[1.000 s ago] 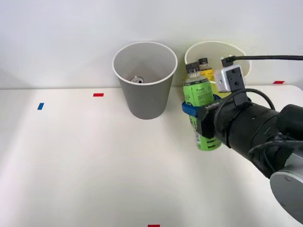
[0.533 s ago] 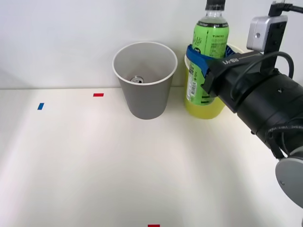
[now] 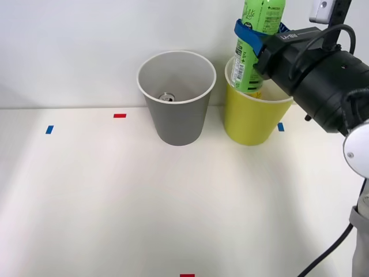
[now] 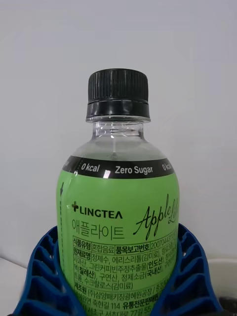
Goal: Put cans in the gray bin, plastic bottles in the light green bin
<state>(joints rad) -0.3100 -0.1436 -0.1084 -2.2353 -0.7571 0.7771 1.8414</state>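
My right gripper (image 3: 252, 36) is shut on a bright green plastic bottle (image 3: 254, 52), holding it upright around the label. The bottle hangs over the light green bin (image 3: 249, 121), with its base about level with the bin's white rim at the left side of the mouth. In the wrist view the bottle (image 4: 118, 207) shows its black cap and green label, with a blue ribbed finger (image 4: 42, 279) on each side. The gray bin (image 3: 176, 109) stands just left of the light green bin. A can (image 3: 167, 97) lies at its bottom, showing its silvery top.
The two bins stand close together at the back of the white table (image 3: 115, 196), against a white wall. Small tape marks lie on the table: blue (image 3: 49, 129), red (image 3: 120, 115), blue (image 3: 281, 126) and red (image 3: 187, 275) at the front edge.
My right arm has lifted the green bottle from low in front of the light green bin up and back, until it hangs over that bin's mouth. The bins and the can have not moved.
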